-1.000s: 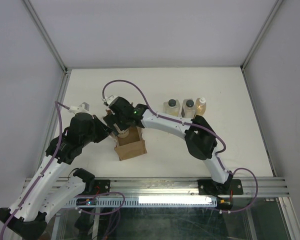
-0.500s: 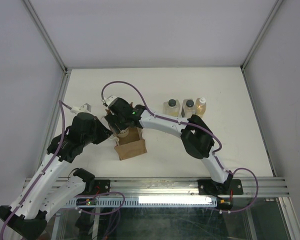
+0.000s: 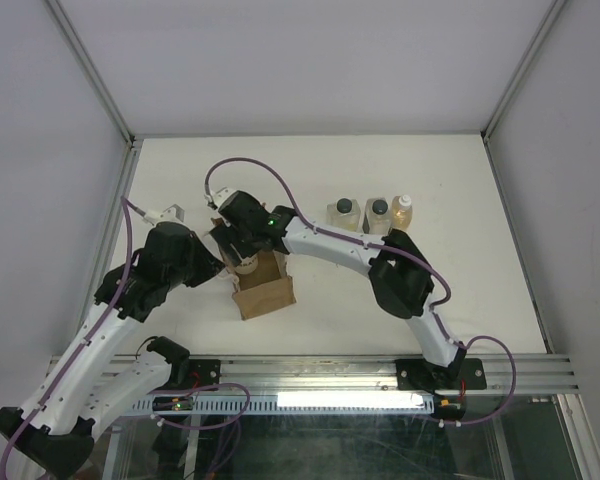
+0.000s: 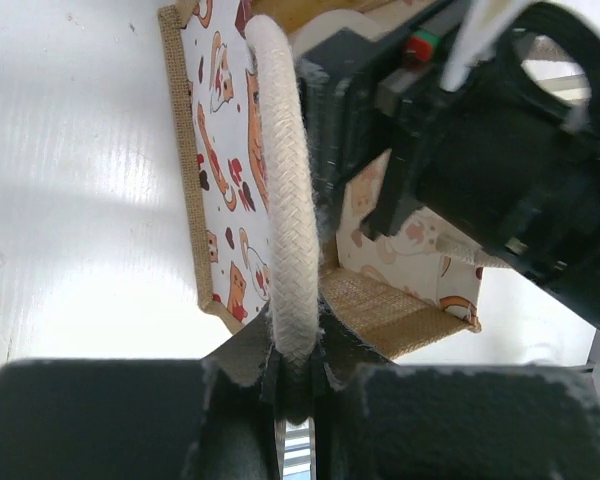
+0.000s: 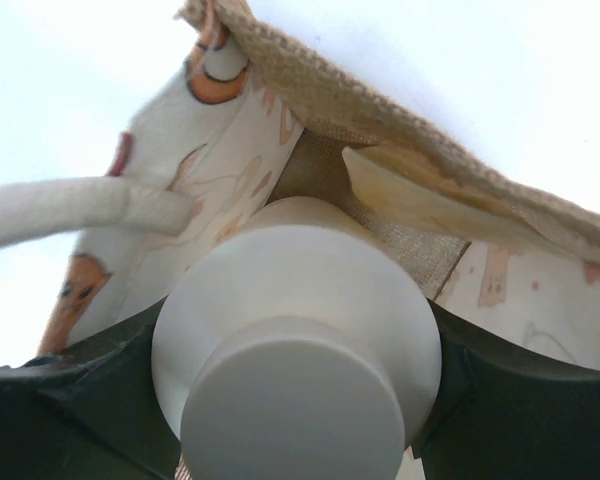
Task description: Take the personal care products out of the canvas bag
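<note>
White table (image 3: 460, 170), canvas bag (image 3: 263, 295) part-emptied: three products out, a fourth gripped at its mouth.
The canvas bag sits left of centre, its handle (image 4: 278, 190) pinched tight in the left end effector (image 4: 298, 385). The right end effector (image 5: 295, 400) is clamped on the cream bottle (image 5: 290, 290) in the opening. Two clear bottles (image 3: 344, 212) and an amber bottle (image 3: 402, 210) stand well to the right. Whatever else is inside cannot be seen.

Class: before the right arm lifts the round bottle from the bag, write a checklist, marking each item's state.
1. Right tool shut on the cream-white round bottle: ok.
2. Left tool shut on the white loop handle: ok.
3. Bottle clear of the canvas bag rim: not ok, it sits inside.
4. Handle clear of the lift path: cannot tell.
5. Anything else left inside: cannot tell.
</note>
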